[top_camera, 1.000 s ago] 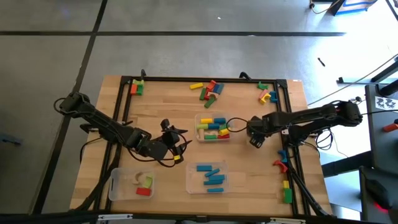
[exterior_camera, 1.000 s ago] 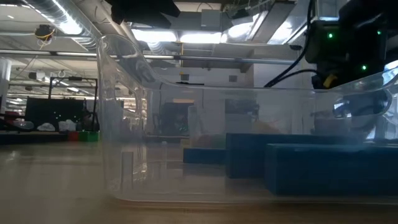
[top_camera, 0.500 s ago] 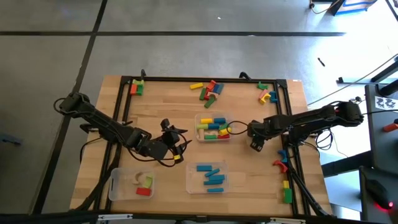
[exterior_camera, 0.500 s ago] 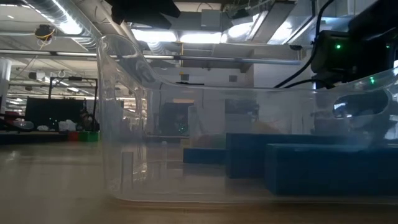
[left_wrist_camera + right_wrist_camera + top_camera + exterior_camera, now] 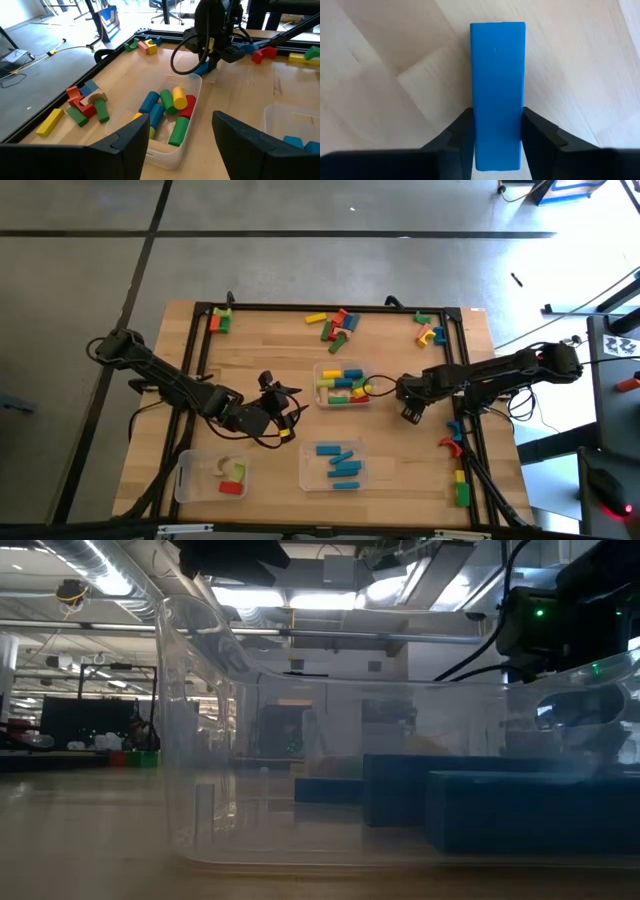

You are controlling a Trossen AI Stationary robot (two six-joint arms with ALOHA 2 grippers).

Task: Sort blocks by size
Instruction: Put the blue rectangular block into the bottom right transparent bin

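Right gripper (image 5: 497,137): fingers (image 5: 462,132) pressed on both long sides of a blue block (image 5: 497,85), clamped on it, pointing straight down at the wooden table (image 5: 260,350). Just beside it, toward the table's middle, a clear tray (image 5: 343,385) with mixed blocks (image 5: 172,107) of blue, green, yellow and red. A little farther, toward the front edge, a second tray (image 5: 334,464) with only blue blocks (image 5: 342,464). Beyond the mixed tray, the left gripper (image 5: 283,412), fingers (image 5: 127,142) apart, nothing between them. Farther still, a third tray (image 5: 212,478) with a few blocks near the front left. Loose block groups (image 5: 335,324) along the back edge.
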